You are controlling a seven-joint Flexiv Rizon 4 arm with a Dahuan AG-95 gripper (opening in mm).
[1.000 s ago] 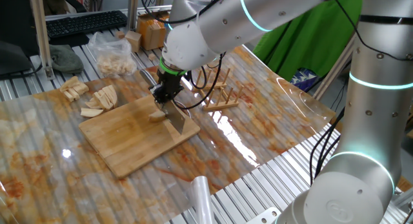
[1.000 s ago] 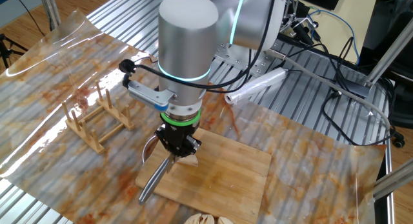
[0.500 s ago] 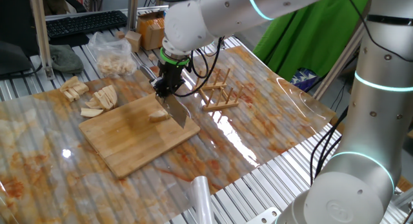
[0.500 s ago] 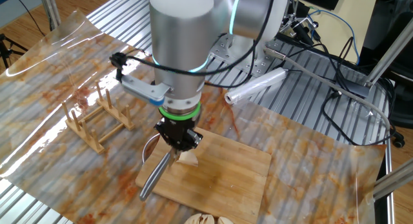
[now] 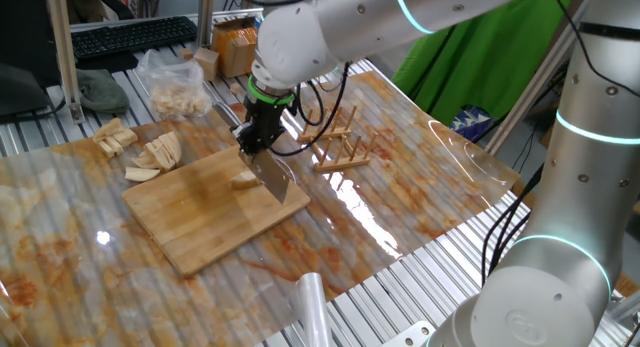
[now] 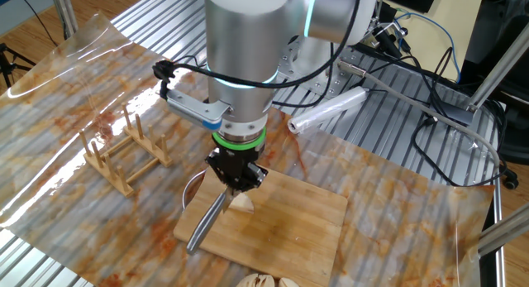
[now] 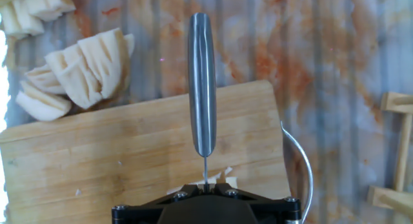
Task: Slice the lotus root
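Right now I have the gripper (image 5: 258, 140) clamped tight on the knife (image 5: 274, 177), blade down over the right part of the cutting board (image 5: 190, 212), because the lotus root (image 5: 245, 180) piece sits just left of the blade. Cut slices (image 5: 158, 152) lie beyond the board's far-left edge.

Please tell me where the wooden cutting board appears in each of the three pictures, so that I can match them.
One fixed view: the cutting board lies left of centre, below the hand.
The other fixed view: it lies at bottom centre, under the hand.
Hand view: it fills the lower left.
Shared landmark: the knife over the board.
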